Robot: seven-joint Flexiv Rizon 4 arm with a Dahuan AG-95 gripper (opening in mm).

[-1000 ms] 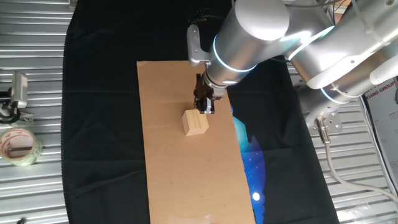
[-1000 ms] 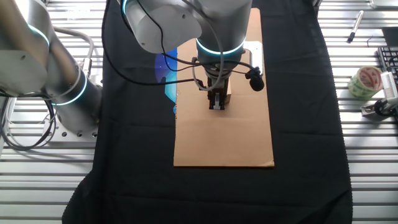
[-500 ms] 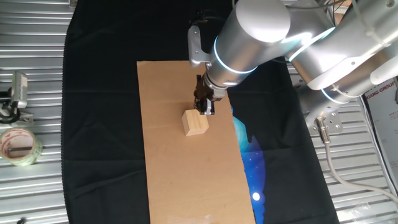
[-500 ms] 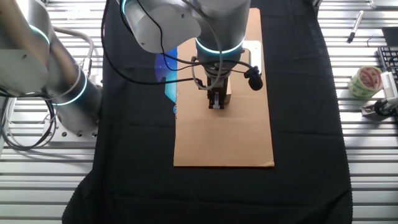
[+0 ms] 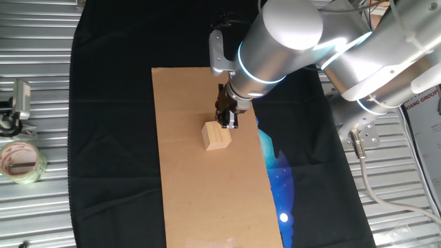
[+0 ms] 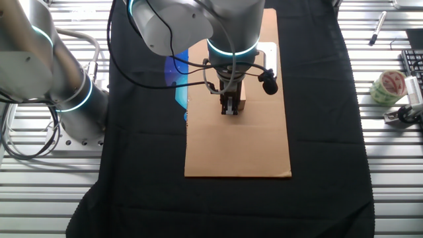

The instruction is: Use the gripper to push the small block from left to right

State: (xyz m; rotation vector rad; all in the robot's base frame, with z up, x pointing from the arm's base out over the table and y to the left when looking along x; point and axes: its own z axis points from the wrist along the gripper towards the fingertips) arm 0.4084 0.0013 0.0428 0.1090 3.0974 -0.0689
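The small block (image 5: pixel 216 136), a light tan wooden cube, sits near the middle of a long brown cardboard sheet (image 5: pixel 200 193). My gripper (image 5: pixel 227 121), narrow, black and shut, stands upright at the block's upper right corner and touches it or nearly so. In the other fixed view the gripper (image 6: pixel 229 110) stands in front of the block (image 6: pixel 241 103), which shows only as a tan sliver beside the fingers. The gripper holds nothing.
The cardboard lies on a black cloth (image 5: pixel 110 138) over a ribbed metal table. A tape roll (image 5: pixel 19 161) and a metal clip (image 5: pixel 17 103) lie at the left edge. A blue printed patch (image 5: pixel 279 179) sits right of the cardboard. A pen (image 6: pixel 377 28) lies far off.
The gripper has crept very slightly along the block's side. The block has barely moved.
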